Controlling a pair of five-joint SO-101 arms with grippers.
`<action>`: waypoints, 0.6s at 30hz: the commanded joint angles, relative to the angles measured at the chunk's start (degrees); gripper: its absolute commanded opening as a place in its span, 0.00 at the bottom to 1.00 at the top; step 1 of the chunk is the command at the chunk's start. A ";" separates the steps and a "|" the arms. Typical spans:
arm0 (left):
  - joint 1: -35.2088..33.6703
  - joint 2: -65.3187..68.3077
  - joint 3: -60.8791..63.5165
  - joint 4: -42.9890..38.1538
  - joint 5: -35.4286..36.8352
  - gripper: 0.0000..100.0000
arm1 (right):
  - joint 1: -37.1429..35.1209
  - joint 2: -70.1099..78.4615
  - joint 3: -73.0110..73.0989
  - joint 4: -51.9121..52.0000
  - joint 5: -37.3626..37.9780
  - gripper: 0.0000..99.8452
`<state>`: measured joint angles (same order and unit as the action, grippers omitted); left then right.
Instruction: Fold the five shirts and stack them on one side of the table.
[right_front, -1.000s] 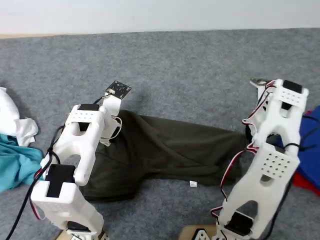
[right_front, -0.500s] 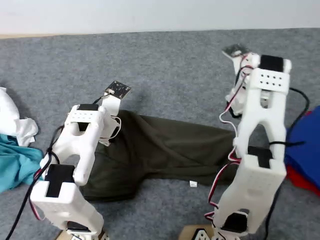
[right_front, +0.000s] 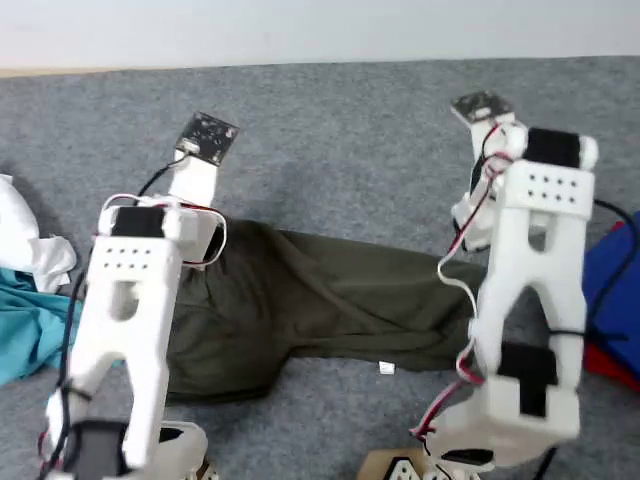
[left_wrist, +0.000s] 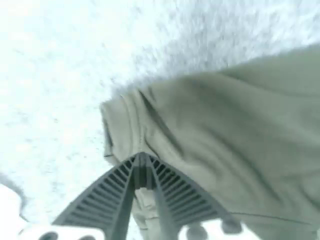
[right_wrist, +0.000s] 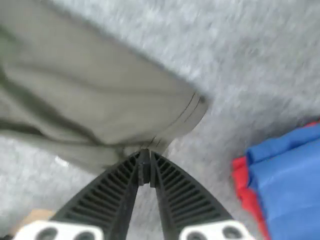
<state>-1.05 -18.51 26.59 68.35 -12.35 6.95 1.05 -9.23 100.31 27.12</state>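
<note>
Two heaps flank your work, so start at the far left, where a white cloth (right_front: 25, 240) and a teal shirt (right_front: 30, 320) lie crumpled against each other at the edge of the table (right_front: 350, 130). Next is your left gripper (left_wrist: 143, 162). Its fingers are pressed together, tip over a stitched edge of the olive shirt (right_front: 330, 300), and I can't make out any fabric caught between them. That shirt lies lengthwise across the middle of the table, rumpled and partly doubled over. Your right gripper (right_wrist: 144, 157) is likewise closed, tip at the shirt's cuffed end, with no cloth visibly pinched. Beyond it a red shirt (right_front: 605, 360) peeks out beneath a blue shirt (right_front: 620, 290), which I take to be the stack. The main risk is going down with the jaws closed, since you would shove and bunch the cloth instead of gripping it. Pinching only the top layer could pull the fold apart, and lifting the two ends unevenly would skew it. Your right arm also sits near the blue pile and could drag it askew on a swing. As for writing, a small white tag (right_front: 386, 368) sits at the shirt's near edge, too small to read.
</note>
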 joint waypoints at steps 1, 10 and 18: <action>-0.44 -7.38 1.27 3.08 0.53 0.00 | -0.48 -12.70 7.82 2.24 -0.70 0.01; -10.64 -22.59 9.10 5.89 0.53 0.00 | 3.65 -34.15 29.36 -0.31 -6.86 0.02; -15.30 -30.68 15.60 5.89 0.53 0.00 | 7.96 -35.21 40.00 -9.10 -18.02 0.06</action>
<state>-15.56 -46.37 41.63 73.98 -12.35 14.24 -32.18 29.63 92.92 11.82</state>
